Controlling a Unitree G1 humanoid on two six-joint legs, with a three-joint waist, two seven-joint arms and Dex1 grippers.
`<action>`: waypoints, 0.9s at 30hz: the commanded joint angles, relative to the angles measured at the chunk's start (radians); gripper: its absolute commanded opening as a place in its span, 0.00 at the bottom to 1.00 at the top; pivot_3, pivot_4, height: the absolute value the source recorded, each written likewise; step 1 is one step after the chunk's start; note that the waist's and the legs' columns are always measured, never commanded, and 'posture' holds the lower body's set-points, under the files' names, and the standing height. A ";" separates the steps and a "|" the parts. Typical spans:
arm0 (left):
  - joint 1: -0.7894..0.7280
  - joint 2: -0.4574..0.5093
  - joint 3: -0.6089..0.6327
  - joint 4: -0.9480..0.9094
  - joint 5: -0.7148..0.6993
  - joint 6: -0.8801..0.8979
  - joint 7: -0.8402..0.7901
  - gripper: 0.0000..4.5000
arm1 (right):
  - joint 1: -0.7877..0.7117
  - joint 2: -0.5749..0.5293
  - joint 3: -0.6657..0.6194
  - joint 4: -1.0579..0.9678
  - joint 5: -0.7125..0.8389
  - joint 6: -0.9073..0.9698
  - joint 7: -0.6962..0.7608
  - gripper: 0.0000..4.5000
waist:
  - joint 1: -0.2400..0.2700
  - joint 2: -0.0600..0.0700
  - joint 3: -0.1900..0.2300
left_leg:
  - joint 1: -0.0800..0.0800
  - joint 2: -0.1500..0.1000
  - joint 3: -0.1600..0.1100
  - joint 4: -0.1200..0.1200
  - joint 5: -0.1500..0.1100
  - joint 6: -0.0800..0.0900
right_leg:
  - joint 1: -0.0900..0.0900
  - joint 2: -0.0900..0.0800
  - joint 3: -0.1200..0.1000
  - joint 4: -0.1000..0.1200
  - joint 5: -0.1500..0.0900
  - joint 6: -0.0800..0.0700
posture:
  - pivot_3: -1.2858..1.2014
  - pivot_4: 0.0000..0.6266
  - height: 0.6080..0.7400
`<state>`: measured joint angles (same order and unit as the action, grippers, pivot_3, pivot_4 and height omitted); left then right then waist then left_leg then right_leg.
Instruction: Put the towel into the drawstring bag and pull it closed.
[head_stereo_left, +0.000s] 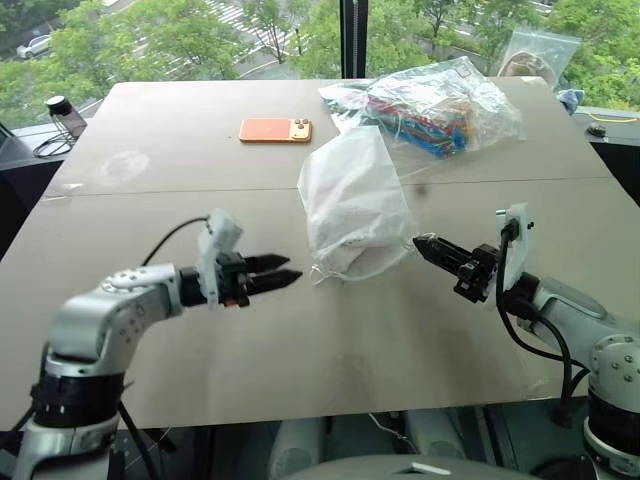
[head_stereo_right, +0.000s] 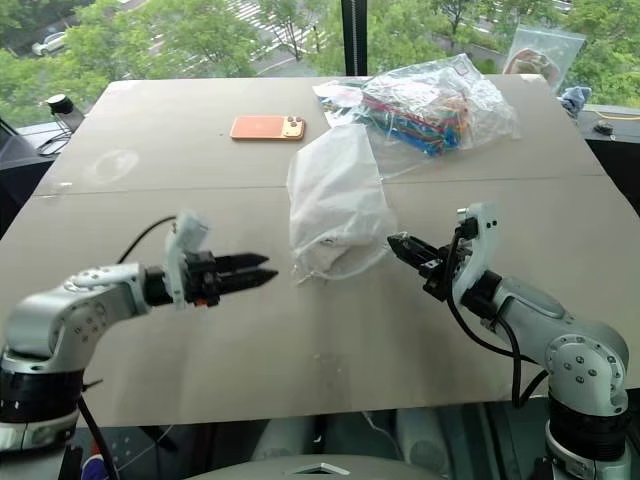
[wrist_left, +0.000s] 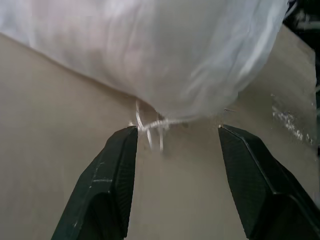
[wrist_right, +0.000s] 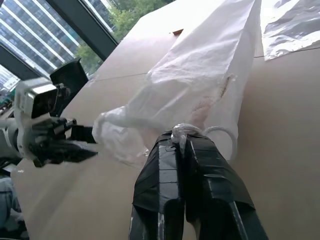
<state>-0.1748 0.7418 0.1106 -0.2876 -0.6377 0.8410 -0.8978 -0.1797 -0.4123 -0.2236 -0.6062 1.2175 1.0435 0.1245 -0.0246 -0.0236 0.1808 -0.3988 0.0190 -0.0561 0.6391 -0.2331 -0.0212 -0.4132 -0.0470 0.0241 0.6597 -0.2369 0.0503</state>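
Note:
The white drawstring bag (head_stereo_left: 350, 200) lies bulging in the middle of the table, its wide mouth toward me. The towel is hidden; the bag's fabric lets nothing of it show clearly. My right gripper (head_stereo_left: 418, 242) is at the bag's near right corner, shut on a thin white cord (wrist_right: 220, 132) that loops out at its fingertips. My left gripper (head_stereo_left: 293, 270) hovers open just left of the mouth. In the left wrist view a loose knotted cord (wrist_left: 150, 125) lies between its spread fingers (wrist_left: 117, 165), touching neither.
An orange phone (head_stereo_left: 275, 130) lies behind the bag. A clear plastic bag of colourful items (head_stereo_left: 430, 105) sits at the back right, another clear bag (head_stereo_left: 540, 50) beyond it. A small dark object (head_stereo_left: 62, 112) stands off the far left edge.

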 joint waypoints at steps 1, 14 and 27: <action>0.012 -0.037 -0.081 -0.025 0.116 -0.126 0.057 0.58 | -0.011 -0.015 0.003 -0.008 0.020 -0.030 0.003 0.00 | 0.007 0.000 0.000 | 0.000 0.000 0.000 0.001 0.000 0.000 | 0.000 0.000 0.000 0.000 0.000 0.000 | 0.52 0.24 1.00; -0.067 -0.192 -0.229 0.169 0.315 -0.325 0.123 0.20 | -0.010 -0.030 0.007 -0.020 0.044 -0.064 -0.040 0.00 | 0.009 0.000 -0.001 | 0.000 0.000 0.000 0.002 0.000 0.000 | 0.001 0.000 0.000 0.001 0.000 0.000 | 0.52 0.24 1.00; -0.421 -0.226 0.133 0.254 0.309 -0.435 0.446 0.01 | -0.113 -0.207 -0.158 0.059 0.362 -0.123 -0.075 0.00 | 0.011 -0.001 0.000 | -0.004 0.000 -0.003 0.008 0.000 0.000 | 0.002 0.001 -0.004 0.001 0.001 0.001 | 0.52 0.24 1.00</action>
<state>-0.5656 0.5112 0.2173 -0.0283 -0.3188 0.4265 -0.4802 -0.2689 -0.5942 -0.3343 -0.5510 1.4913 0.9517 0.0557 -0.0133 -0.0246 0.1809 -0.4023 0.0185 -0.0591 0.6474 -0.2331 -0.0210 -0.4110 -0.0467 0.0208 0.6611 -0.2363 0.0510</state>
